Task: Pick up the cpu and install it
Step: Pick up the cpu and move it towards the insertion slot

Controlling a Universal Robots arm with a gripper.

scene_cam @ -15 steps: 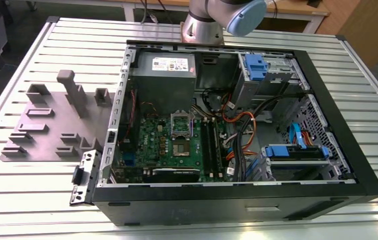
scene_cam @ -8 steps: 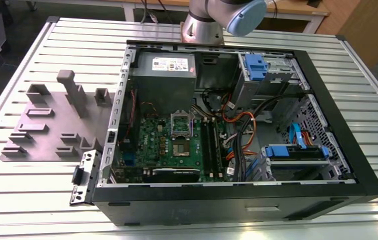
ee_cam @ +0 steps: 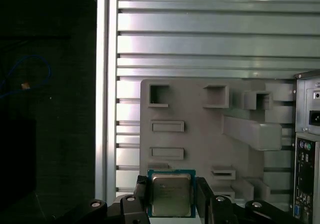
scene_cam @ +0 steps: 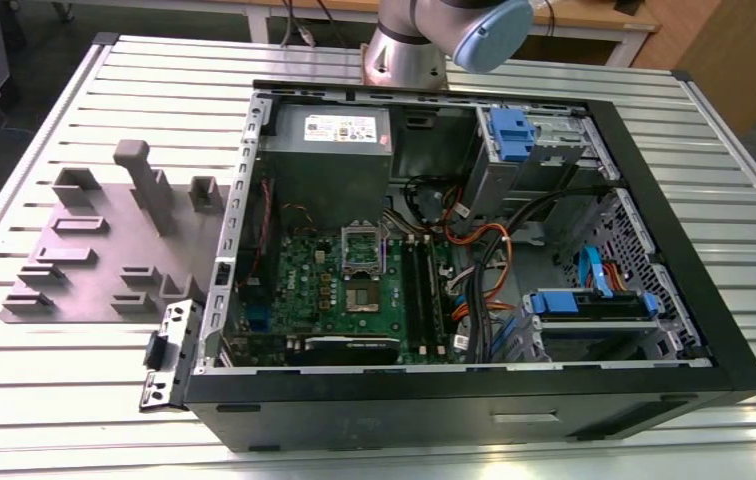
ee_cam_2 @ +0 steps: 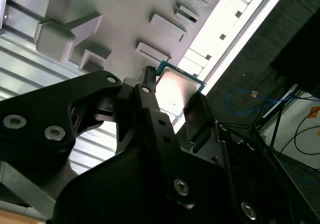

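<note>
The tool [ee_cam: 171, 198] is closed down to the width of the cpu [ee_cam: 171, 193], its two dark fingers [ee_cam: 141, 190] pressed against opposite edges of the chip, which sits between them with its pale metal top facing the camera in both wrist views. By its size against the recesses beneath, I judge the chip to be lifted clear, not resting in a pocket. Under it lies the grey fixture plate [ee_cam: 195, 134] with its raised blocks, on the ribbed metal worktop [ee_cam: 210, 44]. The rear panel of the computer case [ee_cam: 307, 134] stands just past the plate's far side. In the exterior view the plate [scene_cam: 98, 270] lies toward that view's left of the open case [scene_cam: 485, 415], so the socket [scene_cam: 365, 293] on the green board [scene_cam: 311, 290] is off to the right across the case wall.
</note>
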